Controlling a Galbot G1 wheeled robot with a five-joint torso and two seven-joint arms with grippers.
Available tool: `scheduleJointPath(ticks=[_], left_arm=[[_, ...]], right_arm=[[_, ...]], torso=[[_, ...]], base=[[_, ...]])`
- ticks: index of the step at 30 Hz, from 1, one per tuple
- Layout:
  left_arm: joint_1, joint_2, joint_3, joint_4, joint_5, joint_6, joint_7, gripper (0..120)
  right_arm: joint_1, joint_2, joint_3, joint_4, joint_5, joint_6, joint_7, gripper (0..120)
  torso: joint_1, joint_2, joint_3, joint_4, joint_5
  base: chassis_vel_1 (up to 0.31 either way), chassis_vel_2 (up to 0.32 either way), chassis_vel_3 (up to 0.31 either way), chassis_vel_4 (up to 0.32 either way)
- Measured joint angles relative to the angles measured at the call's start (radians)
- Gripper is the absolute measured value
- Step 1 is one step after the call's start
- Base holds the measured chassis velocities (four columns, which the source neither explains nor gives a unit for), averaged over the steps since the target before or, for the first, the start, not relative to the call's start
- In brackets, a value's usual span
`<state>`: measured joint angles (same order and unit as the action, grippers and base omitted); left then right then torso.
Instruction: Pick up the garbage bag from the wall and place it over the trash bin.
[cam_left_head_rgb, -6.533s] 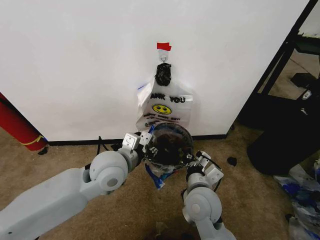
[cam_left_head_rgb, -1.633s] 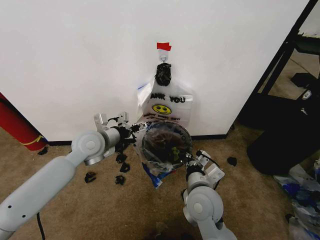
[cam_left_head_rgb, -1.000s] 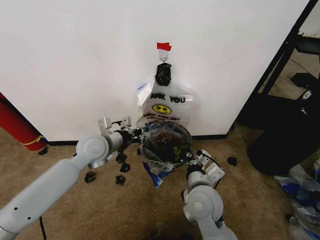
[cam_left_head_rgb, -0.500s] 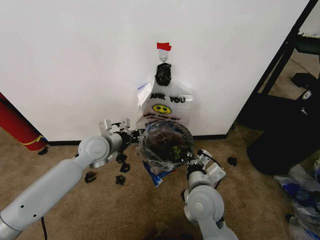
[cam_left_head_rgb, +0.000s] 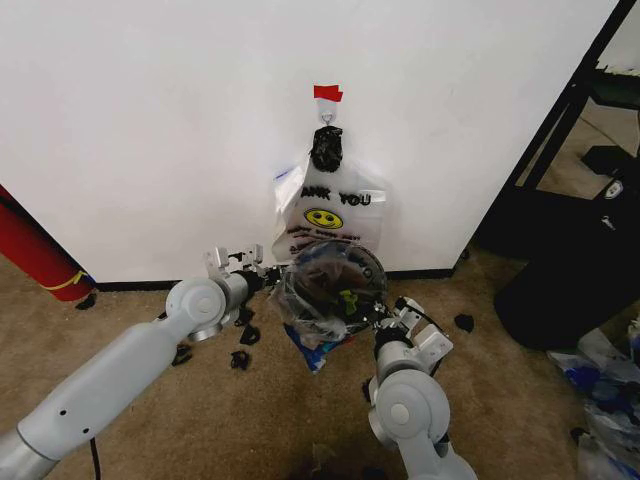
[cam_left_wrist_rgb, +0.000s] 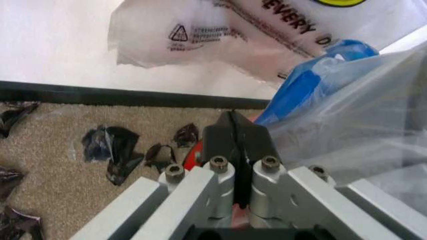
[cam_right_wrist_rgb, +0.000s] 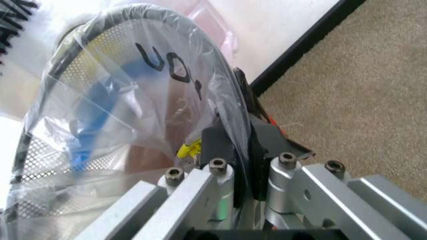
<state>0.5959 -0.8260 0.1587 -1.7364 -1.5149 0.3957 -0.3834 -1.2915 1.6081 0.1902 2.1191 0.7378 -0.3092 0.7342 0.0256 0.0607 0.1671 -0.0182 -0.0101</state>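
From the head view, the trash bin (cam_left_head_rgb: 335, 290) stands on the carpet against the wall (cam_left_head_rgb: 150, 130), its mouth covered by the garbage bag (cam_left_head_rgb: 312, 318), whose film hides most of the bin's dark body; a blue-tinted fold hangs below toward the floor. Above it more bags (cam_left_head_rgb: 328, 210) with a smiley face hang from the hook (cam_left_head_rgb: 327, 120) under a red tape patch (cam_left_head_rgb: 327, 93), their lower edge cut off by the bin. The left pincer (cam_left_head_rgb: 266, 272) sits at the bin's left rim and the right pincer (cam_left_head_rgb: 380, 315) at its right rim, the latter partly veiled in plastic. Black scraps (cam_left_head_rgb: 240, 352) lie on the carpet near the left arm, and a red cylinder (cam_left_head_rgb: 35, 250) leans at the far left, partly out of frame. In the left wrist view, the left pincer (cam_left_wrist_rgb: 233, 131) has its jaws pressed together beside the bag's blue handle and clear film; whether plastic is caught between them cannot be told. In the right wrist view, the right pincer (cam_right_wrist_rgb: 237, 137) is clamped on the garbage bag film stretched over the bin's mesh side, the fingertips half veiled by it.
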Motion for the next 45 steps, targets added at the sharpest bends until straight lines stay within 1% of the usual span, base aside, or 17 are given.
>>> scheduleJointPath(ticks=[4,7,8,10,13,17,18,20,23,26,27,29,31,33,34,39,45], left_arm=[[0.008,0.000,-0.009,-0.005,0.003,0.005,-0.001,0],[0.018,0.010,-0.030,-0.027,0.019,0.021,-0.013,10],[0.022,0.022,-0.041,-0.039,0.032,0.025,-0.017,16],[0.023,0.024,-0.043,-0.042,0.035,0.026,-0.018,18],[0.036,0.058,-0.071,-0.070,0.061,0.029,-0.021,32],[0.066,0.084,-0.114,-0.109,0.064,0.031,-0.022,48],[0.066,0.084,-0.114,-0.109,0.064,0.031,-0.022,48],[0.090,0.083,-0.149,-0.137,0.075,0.005,-0.030,56],[0.160,0.073,-0.218,-0.203,0.084,-0.069,-0.032,68],[0.289,0.066,-0.288,-0.282,0.082,-0.144,-0.017,81],[0.289,0.066,-0.288,-0.282,0.082,-0.144,-0.017,81],[0.376,0.054,-0.320,-0.328,0.088,-0.186,0.012,90],[0.439,0.042,-0.331,-0.359,0.089,-0.218,0.043,97],[0.498,0.032,-0.337,-0.379,0.091,-0.242,0.077,100],[0.498,0.032,-0.337,-0.379,0.091,-0.242,0.077,100],[0.670,0.001,-0.350,-0.411,0.133,-0.295,0.211,100],[0.742,-0.016,-0.306,-0.384,0.217,-0.320,0.332,100]], right_arm=[[0.005,0.000,0.000,-0.007,0.001,0.000,0.001,0],[0.005,0.000,0.000,-0.009,0.001,0.000,0.001,0],[0.004,0.000,0.001,-0.009,0.003,0.001,0.001,0],[0.004,0.000,0.002,-0.009,0.003,0.001,0.001,0],[0.003,0.000,0.008,-0.008,0.010,0.001,0.002,0],[0.007,0.000,0.018,-0.005,0.025,0.003,0.008,0],[0.007,0.000,0.018,-0.005,0.025,0.003,0.008,0],[0.009,0.000,0.027,-0.002,0.046,0.003,0.017,0],[0.006,0.000,0.053,0.012,0.095,0.004,0.039,0],[0.007,0.000,0.076,0.016,0.139,0.006,0.058,0],[0.007,0.000,0.076,0.016,0.139,0.006,0.058,0],[0.008,0.000,0.099,0.017,0.161,0.008,0.065,0],[0.010,0.000,0.123,0.021,0.180,0.007,0.075,0],[0.014,0.000,0.152,0.029,0.206,0.001,0.087,0],[0.014,0.000,0.152,0.029,0.206,0.001,0.087,0],[0.026,0.000,0.202,0.037,0.259,-0.016,0.113,0],[0.034,0.000,0.233,0.050,0.321,-0.033,0.138,0]], torso=[[0.000,0.000,0.000,0.0001,0.0000],[0.000,0.000,0.000,0.0000,0.0000],[0.000,0.000,0.000,0.0000,0.0000],[0.000,0.000,0.000,0.0001,0.0000],[0.000,0.000,0.000,0.0001,0.0000],[0.000,0.000,0.000,0.0001,0.0000],[0.000,0.000,0.000,0.0001,0.0000],[0.000,0.000,0.000,0.0001,-0.0002],[0.000,0.000,0.000,-0.0002,0.0001],[0.000,0.000,0.000,0.0001,0.0001],[0.000,0.000,0.000,0.0001,0.0001],[0.000,0.000,0.000,0.0007,-0.0002],[0.000,0.000,0.000,0.0002,0.0002],[0.000,0.000,0.000,-0.0003,0.0000],[0.000,0.000,0.000,-0.0003,0.0000],[0.000,0.000,0.000,0.0003,0.0001],[0.000,0.000,0.000,0.0002,0.0001]], base=[[0.000,0.000,0.000,0.000],[0.000,0.000,0.000,0.000],[0.000,0.000,0.000,0.000],[0.000,0.000,0.000,0.000],[0.000,0.000,0.000,0.000],[0.000,0.000,0.000,0.000],[0.000,0.000,0.000,0.000],[0.000,0.000,0.000,0.000],[0.000,0.000,0.000,0.000],[0.000,0.000,0.000,0.000],[0.000,0.000,0.000,0.000],[0.000,0.000,0.000,0.000],[0.000,0.000,0.000,0.000],[0.000,0.000,0.000,0.000],[0.000,0.000,0.000,0.000],[0.000,0.000,0.000,0.000],[0.000,0.000,0.000,0.000]])
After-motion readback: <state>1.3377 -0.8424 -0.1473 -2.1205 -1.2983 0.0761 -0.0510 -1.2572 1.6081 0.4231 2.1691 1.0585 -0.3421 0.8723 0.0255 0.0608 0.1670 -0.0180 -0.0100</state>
